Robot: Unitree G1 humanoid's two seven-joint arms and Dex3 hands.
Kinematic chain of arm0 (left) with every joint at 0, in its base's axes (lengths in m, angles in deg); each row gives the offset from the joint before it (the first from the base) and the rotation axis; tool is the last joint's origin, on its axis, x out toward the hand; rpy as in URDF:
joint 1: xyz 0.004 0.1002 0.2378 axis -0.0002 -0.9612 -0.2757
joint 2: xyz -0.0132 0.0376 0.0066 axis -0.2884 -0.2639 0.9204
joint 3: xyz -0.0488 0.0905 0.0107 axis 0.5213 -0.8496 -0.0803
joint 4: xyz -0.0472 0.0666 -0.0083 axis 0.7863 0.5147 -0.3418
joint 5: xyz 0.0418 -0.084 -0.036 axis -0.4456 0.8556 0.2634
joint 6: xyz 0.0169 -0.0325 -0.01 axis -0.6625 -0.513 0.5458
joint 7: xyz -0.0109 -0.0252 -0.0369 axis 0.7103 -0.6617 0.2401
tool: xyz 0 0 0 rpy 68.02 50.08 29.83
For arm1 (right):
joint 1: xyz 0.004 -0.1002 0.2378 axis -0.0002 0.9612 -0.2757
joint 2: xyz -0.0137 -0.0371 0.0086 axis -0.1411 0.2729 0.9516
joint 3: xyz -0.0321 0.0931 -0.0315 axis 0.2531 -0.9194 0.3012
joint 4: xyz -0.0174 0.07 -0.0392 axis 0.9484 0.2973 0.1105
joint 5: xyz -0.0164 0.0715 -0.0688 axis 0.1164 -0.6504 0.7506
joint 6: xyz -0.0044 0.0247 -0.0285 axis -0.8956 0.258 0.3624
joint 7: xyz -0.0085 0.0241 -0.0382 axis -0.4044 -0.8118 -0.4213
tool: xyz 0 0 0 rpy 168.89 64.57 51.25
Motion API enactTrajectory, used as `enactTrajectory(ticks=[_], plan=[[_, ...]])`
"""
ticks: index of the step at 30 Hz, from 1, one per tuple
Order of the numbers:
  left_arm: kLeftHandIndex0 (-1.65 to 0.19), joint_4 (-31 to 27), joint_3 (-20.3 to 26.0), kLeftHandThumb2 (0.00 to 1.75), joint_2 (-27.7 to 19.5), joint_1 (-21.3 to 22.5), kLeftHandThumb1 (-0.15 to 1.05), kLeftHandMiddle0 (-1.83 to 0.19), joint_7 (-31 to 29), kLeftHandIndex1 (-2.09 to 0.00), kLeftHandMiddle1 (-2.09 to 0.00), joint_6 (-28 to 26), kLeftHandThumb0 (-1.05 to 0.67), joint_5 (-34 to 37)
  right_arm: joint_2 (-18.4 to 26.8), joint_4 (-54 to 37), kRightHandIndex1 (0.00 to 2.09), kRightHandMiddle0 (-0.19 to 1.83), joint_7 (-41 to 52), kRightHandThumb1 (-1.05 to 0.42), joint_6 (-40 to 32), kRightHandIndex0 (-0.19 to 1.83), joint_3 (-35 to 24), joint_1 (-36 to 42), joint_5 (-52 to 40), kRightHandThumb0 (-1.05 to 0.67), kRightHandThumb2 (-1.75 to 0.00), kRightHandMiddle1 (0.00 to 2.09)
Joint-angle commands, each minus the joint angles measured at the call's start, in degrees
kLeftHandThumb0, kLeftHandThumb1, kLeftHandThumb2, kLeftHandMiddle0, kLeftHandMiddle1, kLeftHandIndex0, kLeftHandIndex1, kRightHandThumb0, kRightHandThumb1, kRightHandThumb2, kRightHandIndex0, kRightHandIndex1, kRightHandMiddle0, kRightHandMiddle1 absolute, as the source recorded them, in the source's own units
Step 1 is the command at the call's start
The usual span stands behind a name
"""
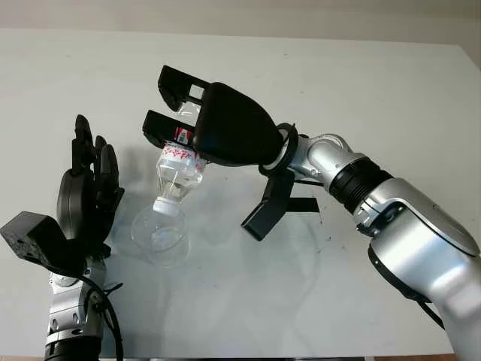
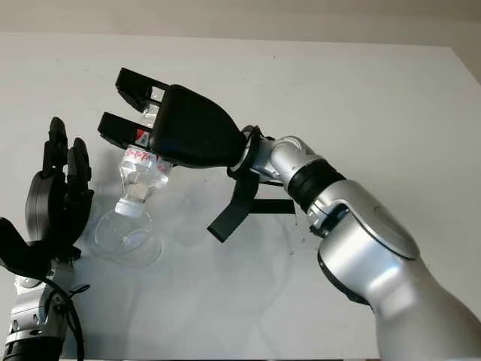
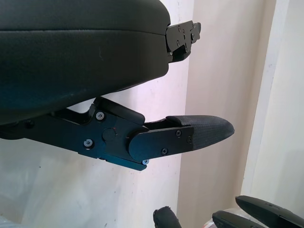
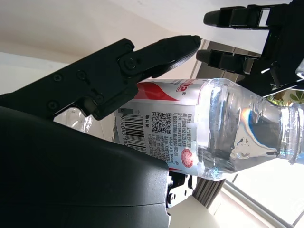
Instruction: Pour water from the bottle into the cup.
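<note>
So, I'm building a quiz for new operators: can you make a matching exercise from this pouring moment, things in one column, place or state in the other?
Things:
1. bottle
2. cup
3. left hand
4. right hand

Place or state:
A. open, held level beside the cup
B. tipped neck-down over the cup
C. gripping the bottle
D. standing on the table, below the bottle's mouth

Pairs: 1-B, 2-D, 3-A, 4-C
</note>
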Motion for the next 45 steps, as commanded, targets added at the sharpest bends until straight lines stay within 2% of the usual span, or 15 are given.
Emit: enactTrajectory(ticks=[1,8,10,12,14,16,18,20,24,27,30,33,36,38,45], plan=[[0.19,0.4,0.0,0.52,0.4,0.2,1.05,0.19,0.1,0.00,0.00,0.3,-0.75,-0.1,0.5,-1.1,2.09,0.35,-1.0,-1.05,-0.2,1.22,0.3,-1.8,-0.1,-0.49,-0.17,2.01],[0.19,0.7,0.1,0.52,0.5,0.3,1.05,0.19,-0.4,0.00,0.00,0.7,-0.74,0.3,1.1,-1.4,2.09,0.40,-1.3,-1.05,-0.4,1.17,0.3,-1.5,-0.4,-0.50,-0.17,2.01],[0.19,0.8,0.1,0.52,0.5,0.3,1.05,0.19,-0.4,0.00,0.00,0.8,-0.74,0.3,0.9,-0.7,2.09,0.40,-1.7,-1.05,1.0,1.17,-0.5,-1.2,-1.9,-0.51,-0.15,1.94],[0.19,0.8,0.1,0.52,0.4,0.3,1.05,0.19,-0.4,0.00,0.00,0.7,-0.74,0.3,0.8,0.5,2.09,0.55,-0.3,-1.05,3.7,1.18,-2.0,-0.6,-5.1,-0.51,-0.21,2.04],[0.19,0.9,0.2,0.51,0.4,0.3,1.05,0.19,-0.5,0.00,-0.01,0.7,-0.74,0.4,1.0,1.4,2.09,0.82,3.2,-1.05,5.9,1.18,-3.9,0.2,-9.0,-0.51,-0.28,2.08],[0.19,1.0,0.2,0.51,0.2,0.3,1.05,0.19,-0.4,0.00,-0.01,0.7,-0.74,0.2,0.9,2.5,2.09,0.93,6.8,-1.05,8.6,1.17,-6.5,1.3,-14.0,-0.49,-0.30,2.09],[0.19,0.9,0.2,0.52,0.2,0.2,1.05,0.19,-0.3,0.00,-0.01,0.7,-0.74,0.1,0.8,3.7,2.09,0.96,12.3,-1.05,12.0,1.17,-10.1,2.7,-20.5,-0.47,-0.33,2.09],[0.19,0.8,0.3,0.52,0.3,0.1,1.05,0.19,-0.4,0.00,-0.01,0.8,-0.74,0.1,0.8,4.1,2.09,0.91,20.4,-1.05,13.8,1.15,-14.5,4.7,-28.2,-0.46,-0.33,2.09],[0.19,0.7,0.4,0.53,0.2,0.0,1.05,0.19,-0.6,0.00,0.00,0.9,-0.73,0.3,-1.1,3.2,2.09,0.84,44.8,-1.05,14.0,1.15,-25.2,10.0,-50.0,-0.41,-0.36,2.09],[0.19,0.5,0.4,0.54,0.1,-0.2,1.05,0.19,-0.6,0.00,0.00,0.7,-0.73,0.3,-2.8,-0.3,2.09,0.82,61.6,-1.05,7.2,1.16,-32.6,14.0,-65.0,-0.40,-0.41,2.09],[0.19,0.3,0.5,0.54,0.1,-0.2,1.05,0.19,-0.7,0.00,0.00,0.4,-0.73,0.6,-2.7,-7.0,2.09,0.82,73.2,-1.05,-3.3,1.11,-37.9,17.9,-74.3,-0.39,-0.46,2.09],[0.19,0.4,0.4,0.54,0.0,-0.2,1.05,0.19,-0.7,0.00,-0.01,0.5,-0.73,0.4,-1.6,-16.4,2.09,0.74,81.6,-1.05,-15.9,1.06,-41.7,22.8,-80.7,-0.38,-0.49,2.09],[0.19,0.5,0.4,0.55,-0.1,-0.1,1.05,0.19,-0.5,0.00,-0.01,0.3,-0.74,0.2,0.4,-25.1,2.09,0.77,87.8,-1.05,-25.7,1.09,-44.3,27.8,-84.2,-0.37,-0.50,2.09],[0.19,0.5,0.4,0.56,-0.1,0.0,1.05,0.19,-0.5,0.00,0.00,0.3,-0.73,0.3,1.4,-31.3,2.09,0.86,90.5,-1.05,-32.2,1.14,-45.9,31.4,-86.4,-0.38,-0.48,2.09],[0.19,1.1,0.5,0.57,-0.1,0.5,1.05,0.19,-0.4,0.00,0.00,0.1,-0.74,0.2,3.9,-49.9,2.09,0.94,93.7,-1.05,-53.2,1.18,-51.6,41.9,-94.0,-0.40,-0.49,2.09]])
